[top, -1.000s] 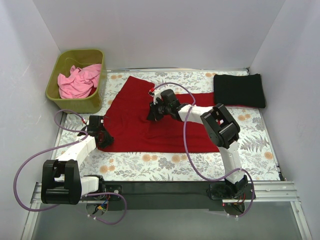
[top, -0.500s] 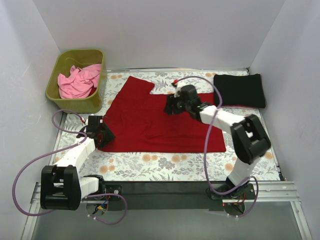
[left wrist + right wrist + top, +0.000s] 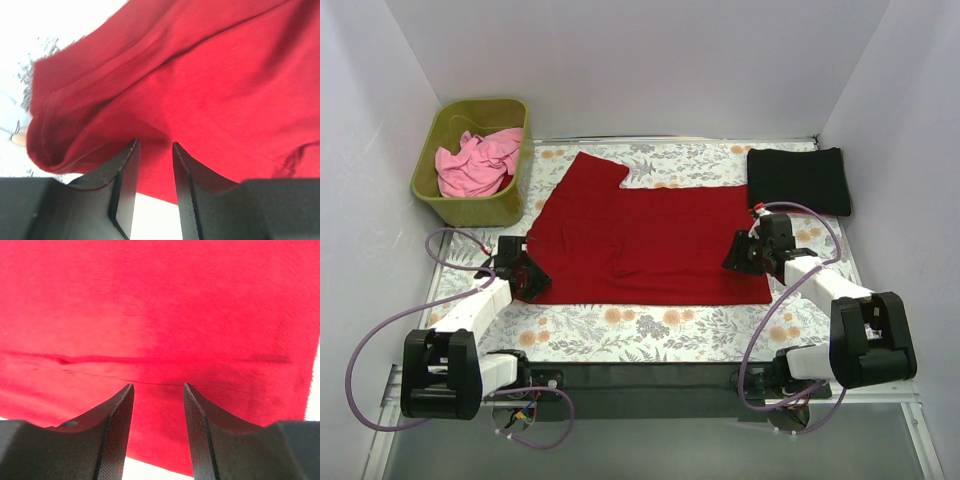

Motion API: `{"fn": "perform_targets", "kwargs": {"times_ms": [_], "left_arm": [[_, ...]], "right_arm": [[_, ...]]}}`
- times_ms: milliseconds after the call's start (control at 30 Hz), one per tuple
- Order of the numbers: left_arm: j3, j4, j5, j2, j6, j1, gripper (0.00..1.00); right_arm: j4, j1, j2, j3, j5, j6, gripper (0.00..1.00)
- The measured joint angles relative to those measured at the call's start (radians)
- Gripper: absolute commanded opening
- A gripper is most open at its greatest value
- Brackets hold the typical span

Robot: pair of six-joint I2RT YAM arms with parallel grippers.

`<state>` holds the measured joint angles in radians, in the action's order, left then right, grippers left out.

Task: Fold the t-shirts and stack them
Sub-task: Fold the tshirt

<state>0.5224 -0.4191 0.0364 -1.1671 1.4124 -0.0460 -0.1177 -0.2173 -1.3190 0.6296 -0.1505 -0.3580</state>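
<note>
- Red t-shirt (image 3: 640, 240) lies folded in half lengthwise, one sleeve jutting at its far left corner; no further fold that would let it stack is visible.
- Risk: its near left corner looks rolled and doubled in the left wrist view; a pinch there may catch one layer only, and the fold would drag askew.
- Risk: either gripper may nip the table cloth (image 3: 650, 325) beneath the shirt and lift it too.
- Left gripper (image 3: 525, 275) sits low at the shirt's near left corner; jaws narrowly parted, nothing clamped; arm stretched forward.
- Right gripper (image 3: 735, 255) sits low just inside the shirt's right edge; jaws parted, cloth below them, not gripped; forearm angled in from the shirt's right.
- Black t-shirt (image 3: 798, 180) lies folded off the shirt's far right corner; pink t-shirt (image 3: 475, 160) is heaped in the bin (image 3: 470, 208) off its far left.
</note>
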Motion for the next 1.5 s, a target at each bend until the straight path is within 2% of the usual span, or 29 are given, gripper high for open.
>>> {"fn": "perform_targets", "kwargs": {"times_ms": [200,433,467,600,733,800,967,1133,1300,1500], "left_arm": [[-0.017,-0.007,0.018,-0.005,0.063,0.000,0.30],[-0.027,-0.048,0.039,0.030,0.117,0.000,0.30],[-0.029,-0.060,0.043,0.041,0.121,0.000,0.31],[-0.030,-0.113,0.055,0.098,0.115,0.001,0.46],[0.007,-0.135,0.037,0.166,0.058,0.001,0.59],[0.045,-0.129,0.023,0.188,0.013,0.001,0.62],[0.080,-0.077,-0.005,0.233,-0.085,0.001,0.63],[0.048,-0.019,-0.076,0.246,-0.132,0.001,0.61],[0.032,-0.009,-0.150,0.235,-0.131,-0.028,0.58],[0.032,0.016,-0.139,0.179,-0.103,-0.164,0.50]], "right_arm": [[0.024,0.149,-0.008,-0.080,-0.048,-0.034,0.43],[0.075,0.324,0.071,-0.161,-0.086,-0.089,0.45],[0.069,0.334,0.090,-0.168,-0.075,-0.088,0.46],[0.028,0.330,0.138,-0.167,-0.035,-0.069,0.47],[-0.035,0.174,0.182,-0.125,0.011,-0.045,0.46],[-0.058,0.016,0.189,-0.072,0.036,-0.040,0.45],[-0.066,-0.353,0.109,0.083,0.089,-0.044,0.40],[-0.072,-0.585,-0.113,0.239,0.116,-0.047,0.39],[-0.087,-0.657,-0.267,0.346,0.112,0.026,0.39],[-0.090,-0.647,-0.380,0.473,0.060,0.197,0.40]]}}
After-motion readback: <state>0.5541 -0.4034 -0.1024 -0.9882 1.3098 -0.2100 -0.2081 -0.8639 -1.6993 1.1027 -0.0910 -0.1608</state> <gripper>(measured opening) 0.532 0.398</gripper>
